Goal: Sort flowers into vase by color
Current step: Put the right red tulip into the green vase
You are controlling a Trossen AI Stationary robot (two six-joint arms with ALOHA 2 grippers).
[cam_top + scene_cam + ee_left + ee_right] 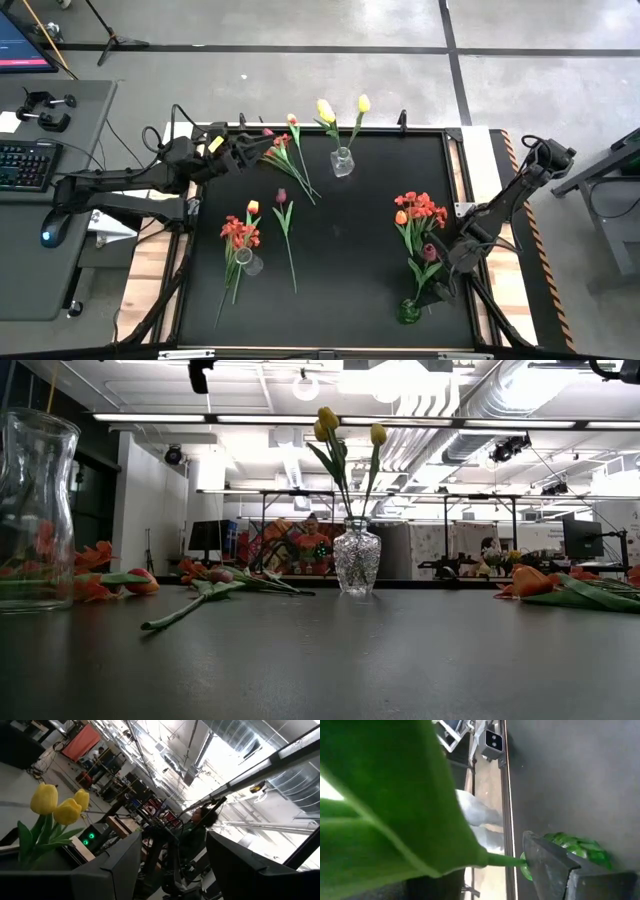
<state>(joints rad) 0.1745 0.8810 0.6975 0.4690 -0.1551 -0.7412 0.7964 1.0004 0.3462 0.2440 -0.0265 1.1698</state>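
Yellow tulips [340,112] stand in a clear vase [342,162] at the table's far middle, also seen in the low view [357,560]. Red tulips [280,150] lie by my open left gripper [243,150] at the far left. A maroon tulip [283,198] lies mid-table. A red-orange bunch [238,232] lies by a second clear vase [249,263]. Another red-orange bunch [415,210] lies on the right. My right gripper [443,272] is open beside a tulip with a dark maroon head [430,252], above a green vase [408,312]. My right gripper's open fingers are by the tulip's thin green stem [506,860], just past a broad leaf [395,805]. One finger hides part of the stem. The stem runs down toward the green vase [575,847]; whether its end is inside, I cannot tell.
A keyboard [25,165] and mouse sit on a side desk to the left of the table. The table's near middle [340,290] holds nothing. Metal rails edge the black mat. People and equipment show in the room beyond the far edge.
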